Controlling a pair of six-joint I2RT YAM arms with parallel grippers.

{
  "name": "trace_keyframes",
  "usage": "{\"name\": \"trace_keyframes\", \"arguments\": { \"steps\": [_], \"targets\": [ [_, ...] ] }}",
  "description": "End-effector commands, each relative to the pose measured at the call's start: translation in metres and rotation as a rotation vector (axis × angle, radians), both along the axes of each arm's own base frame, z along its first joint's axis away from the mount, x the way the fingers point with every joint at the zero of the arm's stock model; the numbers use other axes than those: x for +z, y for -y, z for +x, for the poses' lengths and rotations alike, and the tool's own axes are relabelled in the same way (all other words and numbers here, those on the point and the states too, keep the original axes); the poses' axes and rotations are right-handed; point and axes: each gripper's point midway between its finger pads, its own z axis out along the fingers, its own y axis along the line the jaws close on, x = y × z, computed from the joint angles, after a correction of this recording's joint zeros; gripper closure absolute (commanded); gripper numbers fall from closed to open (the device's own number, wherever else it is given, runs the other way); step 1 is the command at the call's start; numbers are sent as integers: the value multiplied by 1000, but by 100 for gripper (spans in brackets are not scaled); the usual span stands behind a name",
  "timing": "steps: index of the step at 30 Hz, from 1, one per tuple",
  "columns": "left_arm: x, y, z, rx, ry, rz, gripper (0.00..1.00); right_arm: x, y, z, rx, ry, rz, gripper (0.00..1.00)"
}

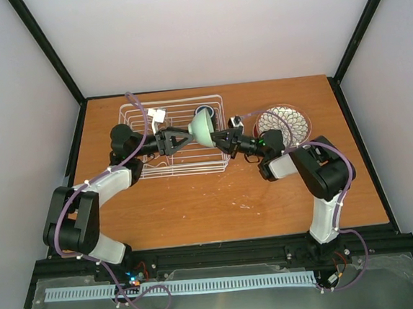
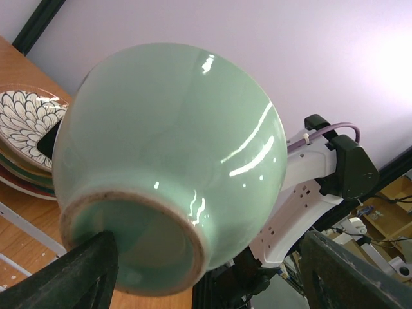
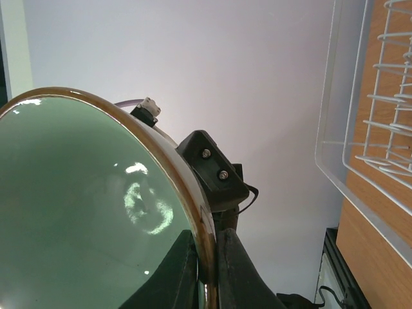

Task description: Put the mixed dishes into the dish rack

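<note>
The small mint-green bowl [image 1: 203, 128] hangs tilted in the air over the right end of the white wire dish rack [image 1: 179, 173]. My right gripper [image 1: 223, 137] is shut on the bowl's rim [image 3: 205, 257], one finger inside and one outside. The bowl's green inside [image 3: 84, 212] fills the lower left of the right wrist view. My left gripper [image 1: 183, 138] is open around the bowl's foot [image 2: 129, 251]. One of its fingers [image 2: 84, 270] is against the foot and the other stands well clear. A dark blue mug [image 1: 204, 111] sits in the rack behind the bowl.
A white bowl with dark petal pattern [image 1: 285, 124] tops a stack of plates right of the rack. The same stack [image 2: 26, 129] shows at the left of the left wrist view, a red plate [image 2: 19, 183] at its bottom. Rack wires [image 3: 386, 129] are close on the lower left.
</note>
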Motion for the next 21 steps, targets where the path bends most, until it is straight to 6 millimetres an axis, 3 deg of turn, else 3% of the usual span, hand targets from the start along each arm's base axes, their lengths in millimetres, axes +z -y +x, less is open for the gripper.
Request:
{"name": "trace_keyframes", "arguments": {
  "steps": [1, 6, 10, 21],
  "targets": [
    [10, -1, -4, 2, 54, -11, 23, 49, -3, -16, 6, 193, 122, 97],
    [7, -1, -3, 5, 44, -14, 30, 52, -13, -23, 34, 194, 131, 97],
    [8, -1, -3, 4, 43, -17, 48, 52, -16, -24, 43, 191, 134, 97],
    [7, -1, -4, -3, 49, -27, 84, 54, -31, -31, 96, 192, 140, 97]
  ]
}}
